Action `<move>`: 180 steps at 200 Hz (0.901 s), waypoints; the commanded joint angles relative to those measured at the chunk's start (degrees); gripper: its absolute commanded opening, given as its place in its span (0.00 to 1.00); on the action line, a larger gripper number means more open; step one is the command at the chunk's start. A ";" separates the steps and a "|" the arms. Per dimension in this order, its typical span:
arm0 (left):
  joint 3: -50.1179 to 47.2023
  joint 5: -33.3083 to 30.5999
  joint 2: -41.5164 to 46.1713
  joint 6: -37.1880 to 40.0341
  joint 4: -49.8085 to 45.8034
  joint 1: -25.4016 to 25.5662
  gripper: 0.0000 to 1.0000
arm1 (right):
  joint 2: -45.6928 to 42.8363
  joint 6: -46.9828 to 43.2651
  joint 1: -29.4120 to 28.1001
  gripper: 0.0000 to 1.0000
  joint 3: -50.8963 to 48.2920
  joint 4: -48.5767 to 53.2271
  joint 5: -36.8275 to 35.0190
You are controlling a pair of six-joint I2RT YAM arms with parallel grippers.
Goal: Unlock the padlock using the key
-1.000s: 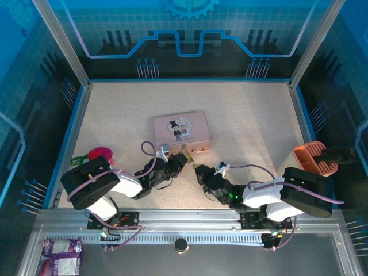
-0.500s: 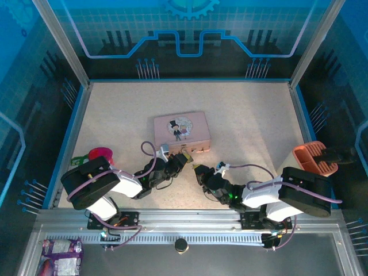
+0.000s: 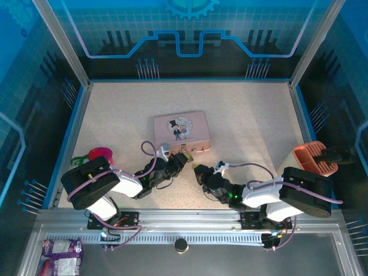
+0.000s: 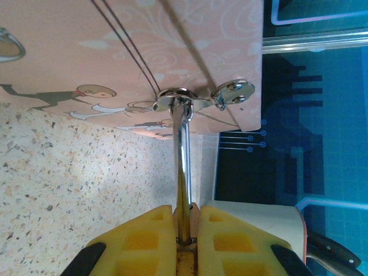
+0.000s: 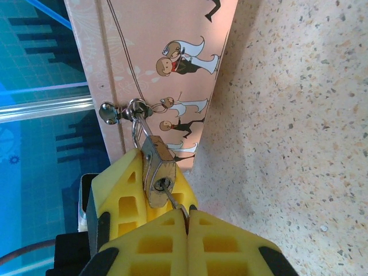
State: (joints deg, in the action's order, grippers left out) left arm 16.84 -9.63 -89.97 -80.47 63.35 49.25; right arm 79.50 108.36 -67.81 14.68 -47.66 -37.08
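You have a pink tin [image 3: 181, 129] with a cartoon couple on its lid lying mid-table on the speckled beige tabletop [image 3: 253, 115]. Its silver hasp [image 4: 230, 92] sits on the wall toward the near edge. At the left edge you see a red round thing [image 3: 101, 153], and at the right an orange holder [image 3: 312, 158]. On the grey near ledge lie purple packets [image 3: 62, 253] and a dark round knob [image 3: 181, 245].

Setting: robot test cell, lab-type enclosure.
Evidence:
- A speckled tabletop [image 3: 247, 115] is boxed in by aluminium posts [image 3: 60, 43] and blue wall panels [image 3: 230, 26] printed with circuit lines and a gear.
- Two white-and-black robot arms, left arm [image 3: 98, 184] and right arm [image 3: 293, 195], are mounted on a slotted metal rail [image 3: 190, 225] at the near edge.
- A purple cable [image 3: 253, 167] runs exposed along the right arm.
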 commanded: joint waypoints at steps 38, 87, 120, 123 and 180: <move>2.76 4.00 1.61 2.77 5.30 2.51 0.00 | -1.54 -1.83 1.76 0.00 2.96 -0.51 -0.71; 1.92 2.98 3.28 3.33 4.41 2.61 0.00 | -2.99 -1.66 2.50 0.00 2.25 1.87 -0.90; 1.97 2.92 3.93 3.83 3.89 2.61 0.00 | -2.97 -0.48 1.69 0.00 1.69 2.75 -1.41; 1.97 2.99 3.96 3.84 3.88 2.60 0.00 | -2.95 -0.36 1.64 0.00 1.53 2.68 -1.42; 1.75 2.90 4.46 3.47 4.01 2.63 0.00 | -2.03 0.36 1.89 0.00 0.48 -0.03 -0.94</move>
State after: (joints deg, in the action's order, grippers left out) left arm 17.26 -10.76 -88.31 -79.15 60.80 49.69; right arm 77.36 108.25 -67.00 15.29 -44.84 -35.35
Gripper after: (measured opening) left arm 0.112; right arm 0.059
